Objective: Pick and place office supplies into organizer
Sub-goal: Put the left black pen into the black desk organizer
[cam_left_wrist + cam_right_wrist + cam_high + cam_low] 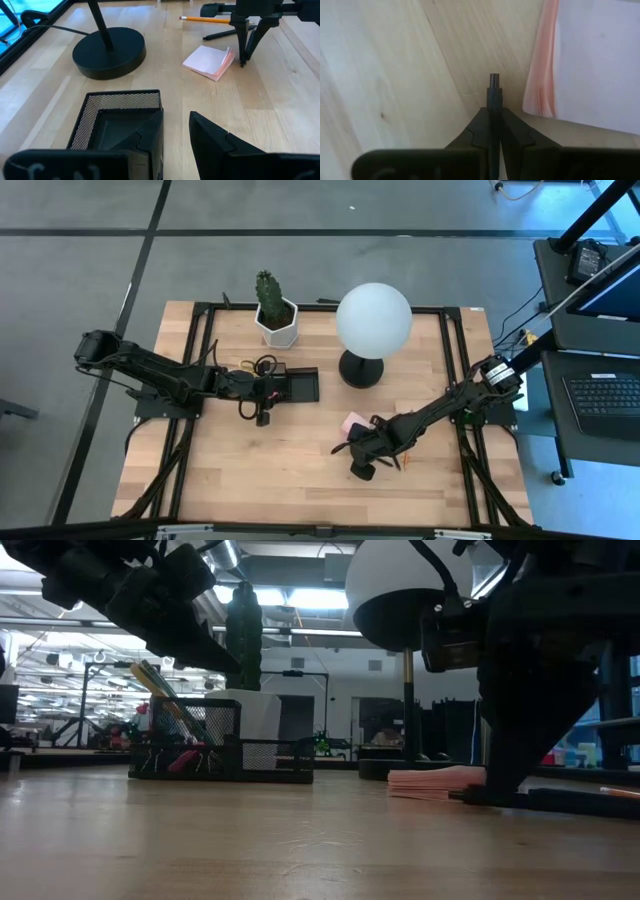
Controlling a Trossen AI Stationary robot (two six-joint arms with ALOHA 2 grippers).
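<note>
The black mesh organizer (295, 384) stands left of the lamp. Yellow-handled scissors (158, 688) lean in its tall compartment (205, 730), and a small pink piece (185, 760) lies in it too. My left gripper (176, 134) is open and hangs above the organizer's left end (120, 112), touching nothing. My right gripper (360, 466) points down at the table beside the pink sticky-note pad (352, 423), shut on a black pen (493, 85). An orange pencil (205, 20) lies just beyond it. My right gripper pinches the black pen near one end, between its two fingers (512, 135). It comes from above, pointing down, with the fingers across the pen. A short end (493, 80) sticks out past the fingers. The fingertips (500, 795) are at table level, and the pen lies flat there.
The white globe lamp (373, 320) on its black base (109, 50) and the cactus in a white pot (274, 312) stand along the table's far side. A dark pen-like stick (220, 35) lies behind my right gripper. Bare wood lies toward the near edge (270, 480).
</note>
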